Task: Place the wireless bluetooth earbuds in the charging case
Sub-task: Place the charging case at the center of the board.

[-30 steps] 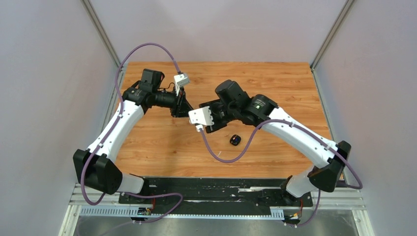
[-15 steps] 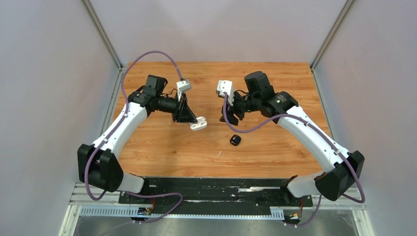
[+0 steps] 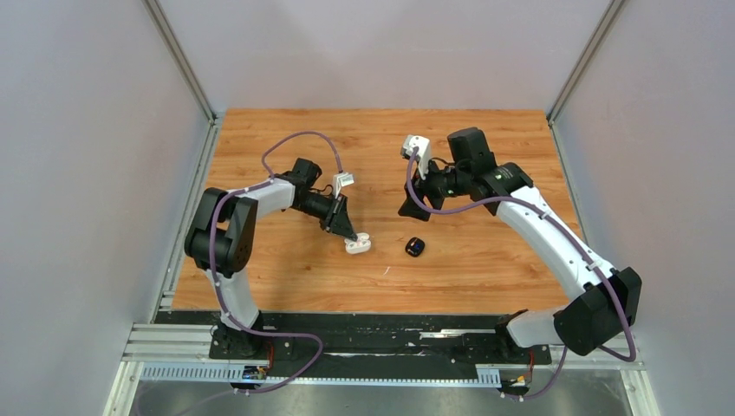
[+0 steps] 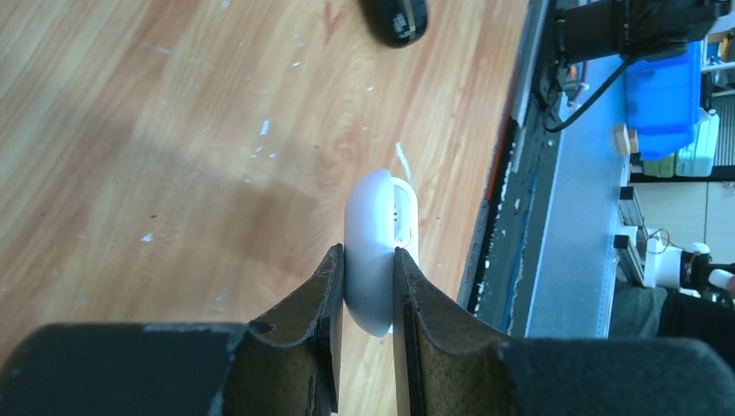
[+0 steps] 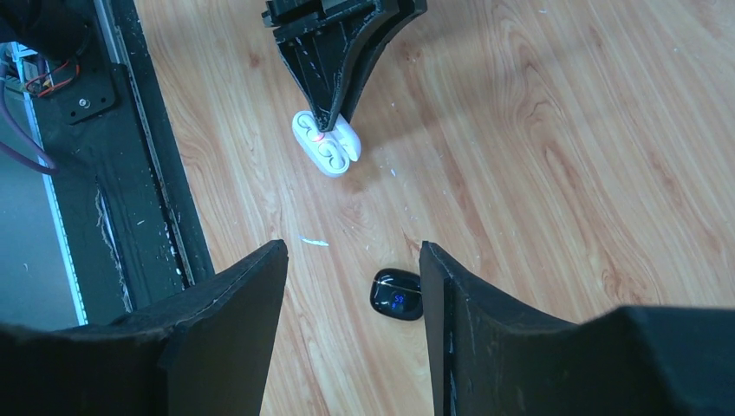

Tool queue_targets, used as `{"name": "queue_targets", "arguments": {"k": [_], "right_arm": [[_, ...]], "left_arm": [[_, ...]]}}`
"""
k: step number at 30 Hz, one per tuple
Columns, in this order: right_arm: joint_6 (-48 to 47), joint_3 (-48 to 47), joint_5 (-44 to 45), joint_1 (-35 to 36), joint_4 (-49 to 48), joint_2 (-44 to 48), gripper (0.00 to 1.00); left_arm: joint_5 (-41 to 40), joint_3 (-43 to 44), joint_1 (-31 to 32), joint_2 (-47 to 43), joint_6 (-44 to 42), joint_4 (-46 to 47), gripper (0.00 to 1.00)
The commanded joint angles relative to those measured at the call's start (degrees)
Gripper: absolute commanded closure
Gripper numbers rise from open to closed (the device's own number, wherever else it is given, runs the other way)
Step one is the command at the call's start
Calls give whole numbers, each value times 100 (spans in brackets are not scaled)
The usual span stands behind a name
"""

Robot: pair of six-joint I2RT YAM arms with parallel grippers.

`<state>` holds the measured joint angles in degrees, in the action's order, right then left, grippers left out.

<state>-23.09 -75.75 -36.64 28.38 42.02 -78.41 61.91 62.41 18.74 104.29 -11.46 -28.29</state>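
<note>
From above, the left gripper [image 3: 353,238] is low over the table [image 3: 485,139], clenched on the white case [image 3: 358,246]. The black case [image 3: 415,247] lies at 3 o'clock from it, apart. The right gripper [image 3: 406,211] hangs at 12 o'clock from the black case, touching nothing.

In the left wrist view, both fingers press the sides of the white case, which stands on its edge. The black case is at 12 o'clock, at the top border.

In the right wrist view, the jaws are released, wide apart and empty. The black case lies between them, with a blue light on it. The white case is at 11 o'clock from it. In its face are two small round white shapes with a red light; whether they are the earbuds I cannot tell.
</note>
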Motion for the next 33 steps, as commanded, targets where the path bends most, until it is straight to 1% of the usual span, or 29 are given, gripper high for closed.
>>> {"name": "queue_targets", "arguments": {"k": [1,4,7,10,11,15,18,19,21,24,28,33], "right_arm": [[189,121,-197,-126,-229,271,43],[183,200,-224,-175,-237,308,43],[183,285,-237,-226,-263,320,43],[189,368,-255,-291,-302,345,43],[187,397,-256,-302,-308,351,43],[182,445,-242,-344,-316,358,43],[191,456,-238,-376,-315,339,43],[198,458,-231,-385,-317,340,43],[200,471,-221,-407,-332,328,43],[226,502,-229,-447,-358,314,43],[265,533,-229,-473,-391,313,43],[299,602,-254,-508,-451,313,43]], "left_arm": [[-217,366,45,295,-130,367,100],[-605,467,65,465,-248,382,100],[-735,555,68,571,-177,444,90],[-792,608,76,690,-110,476,84],[-802,630,77,746,-79,475,81],[-781,718,77,905,-68,425,76],[-678,748,85,953,-94,429,71],[-604,764,86,968,-161,412,65],[-383,756,86,985,-232,390,57],[-3,675,86,965,-215,536,50],[224,564,86,901,-185,709,47],[166,439,124,686,-127,877,46]]}}
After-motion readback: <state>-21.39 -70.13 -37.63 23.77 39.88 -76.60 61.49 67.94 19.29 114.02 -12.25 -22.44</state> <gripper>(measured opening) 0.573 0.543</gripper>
